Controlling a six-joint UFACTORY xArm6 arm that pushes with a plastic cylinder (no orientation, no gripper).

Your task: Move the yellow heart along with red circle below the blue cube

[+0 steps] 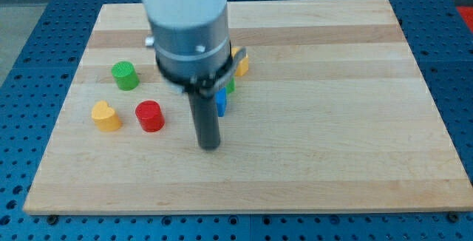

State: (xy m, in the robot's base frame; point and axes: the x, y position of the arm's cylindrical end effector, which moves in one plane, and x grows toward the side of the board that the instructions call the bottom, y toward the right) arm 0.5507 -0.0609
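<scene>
The yellow heart (106, 116) lies at the board's left. The red circle (150, 116) stands just to its right, a small gap between them. The blue cube (221, 101) is mostly hidden behind the rod, slightly left of centre. My tip (210, 147) rests on the board below and slightly left of the blue cube, to the right of the red circle and apart from it.
A green circle (125, 75) stands above the yellow heart. A green block (230, 86) and a yellow block (240, 64) peek out behind the arm's body, above the blue cube. The wooden board (332, 123) sits on a blue perforated table.
</scene>
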